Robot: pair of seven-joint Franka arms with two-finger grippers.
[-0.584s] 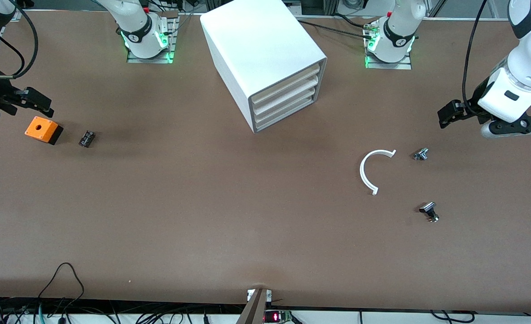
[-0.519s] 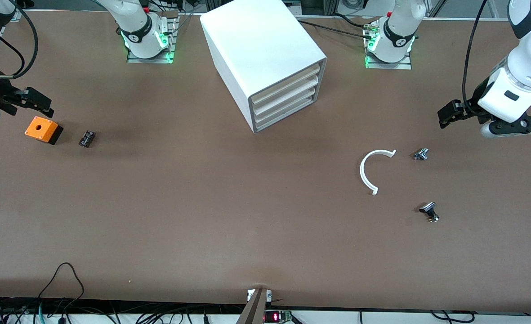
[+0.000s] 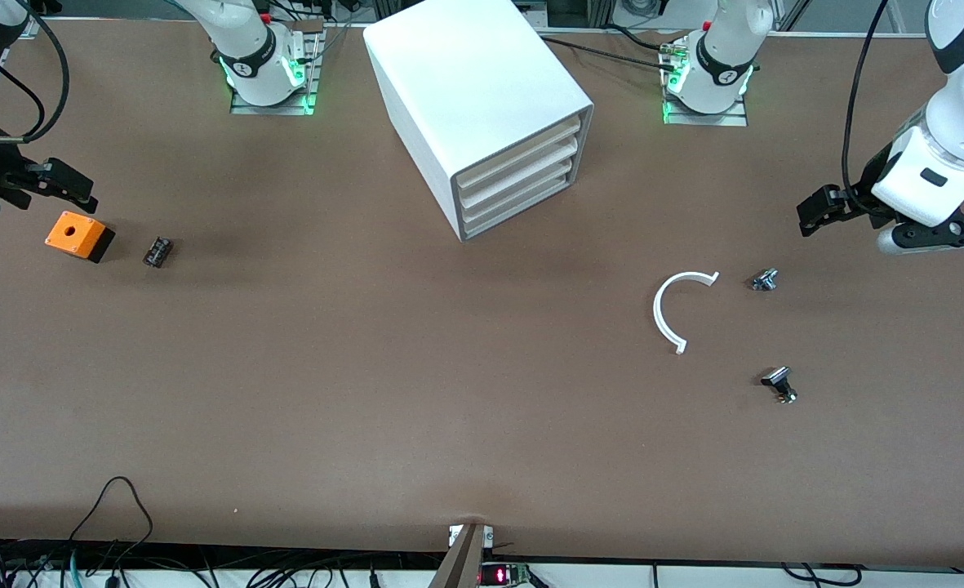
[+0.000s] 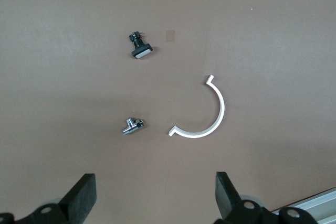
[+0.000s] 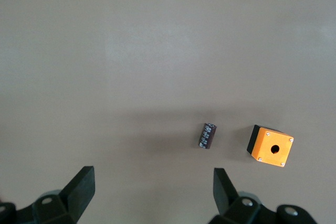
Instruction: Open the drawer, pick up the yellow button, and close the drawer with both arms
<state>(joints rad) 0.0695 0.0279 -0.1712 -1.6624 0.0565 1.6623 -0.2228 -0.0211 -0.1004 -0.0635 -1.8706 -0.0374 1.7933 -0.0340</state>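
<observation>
The white cabinet (image 3: 482, 98) stands at the robots' edge of the table, between the two bases. Its top drawer (image 3: 522, 145) is shut, as are the three below it. The button is hidden. My left gripper (image 3: 815, 212) hangs open and empty over bare table at the left arm's end; its fingers (image 4: 83, 195) stand wide apart in the left wrist view. My right gripper (image 3: 69, 186) hangs open and empty over the table at the right arm's end, close to the orange box; its fingers (image 5: 81, 184) also stand wide apart.
An orange box with a hole (image 3: 79, 235) (image 5: 270, 146) and a small black block (image 3: 157, 251) (image 5: 208, 135) lie at the right arm's end. A white curved piece (image 3: 704, 278) (image 4: 210, 116), a small metal part (image 3: 765, 279) (image 4: 132, 125) and a black part (image 3: 779, 382) (image 4: 140, 47) lie at the left arm's end.
Both grippers have shifted only very slightly. Nothing on the table has moved and the drawers stay shut.
</observation>
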